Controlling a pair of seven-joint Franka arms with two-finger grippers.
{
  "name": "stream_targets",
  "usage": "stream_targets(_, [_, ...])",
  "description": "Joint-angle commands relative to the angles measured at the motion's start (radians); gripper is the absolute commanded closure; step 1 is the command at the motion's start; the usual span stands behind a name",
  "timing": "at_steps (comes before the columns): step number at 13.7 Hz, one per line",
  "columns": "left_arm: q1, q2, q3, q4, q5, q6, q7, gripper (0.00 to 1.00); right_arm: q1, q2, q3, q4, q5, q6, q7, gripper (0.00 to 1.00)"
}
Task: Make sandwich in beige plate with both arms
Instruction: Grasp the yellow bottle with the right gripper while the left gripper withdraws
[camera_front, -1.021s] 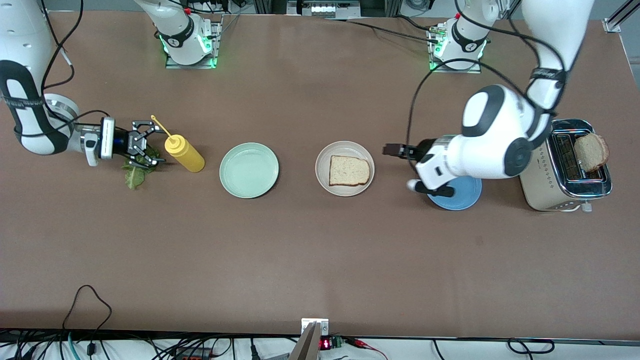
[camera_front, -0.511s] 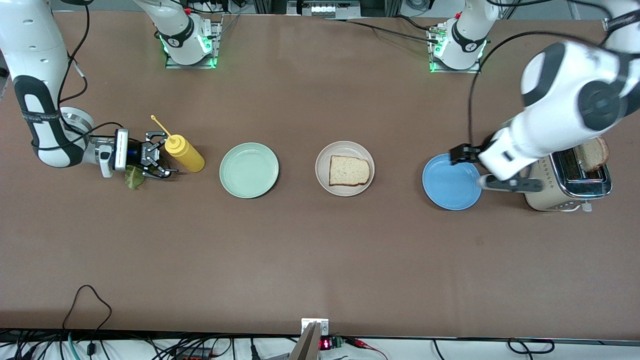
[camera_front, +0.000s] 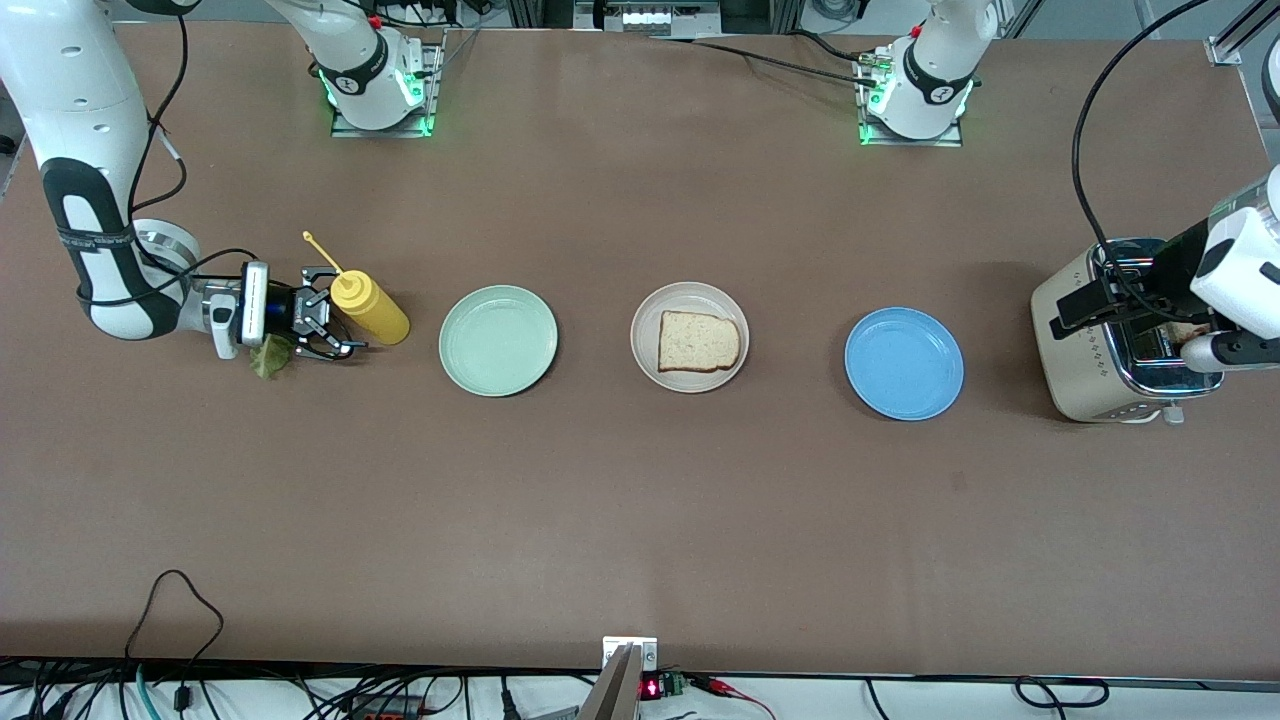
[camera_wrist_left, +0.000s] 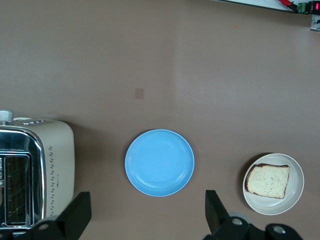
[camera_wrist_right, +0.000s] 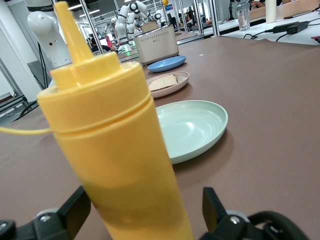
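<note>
Brown and matte, the counter (camera_front: 640, 520) is the largest thing in the front view, and only that view shows both arms at once. The cream toaster (camera_front: 1090, 350) with its shiny metal top stands at the left arm's end; the left pincer (camera_front: 1100, 300) hangs over it with its fingers apart and holds nothing. The left wrist view looks straight down and shows the toaster's dotted side and dark slot, which the arm partly hides in the front view.

In a row lie three round, shallow, smooth plates: the blue plate (camera_front: 903, 362), the beige plate (camera_front: 689, 336) and the mint plate (camera_front: 498, 340). One squarish bread slice (camera_front: 699, 341), pale with a brown crust, lies flat in the beige plate.

The yellow bottle (camera_front: 372, 309) stands toward the right arm's end. The right wrist view shows its ridged plastic cap and thin nozzle very close, between the two fingers of the right pincer (camera_front: 325, 325), which are spread wide. A crumpled green lettuce leaf (camera_front: 268, 357) lies on the counter under that pincer; only the front view shows it.
</note>
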Motion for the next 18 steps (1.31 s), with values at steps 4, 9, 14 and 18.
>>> stream_targets(4, [-0.286,-0.084,0.380,-0.021,0.006,-0.039,0.145,0.00,0.024,0.008,-0.005,0.008,0.024,0.001,-0.031,0.66])
stream_targets(9, [-0.280,-0.176,0.368,-0.161,0.008,-0.056,0.130,0.00,0.050,-0.017,-0.010,0.045,0.015,0.001,-0.011,1.00])
stream_targets(14, [-0.277,-0.248,0.367,-0.272,0.008,0.013,0.133,0.00,0.113,-0.170,-0.015,0.050,-0.082,0.093,0.222,1.00])
stream_targets(18, [-0.279,-0.245,0.363,-0.267,0.008,-0.018,0.147,0.00,0.205,-0.290,-0.015,0.049,-0.122,0.135,0.429,1.00])
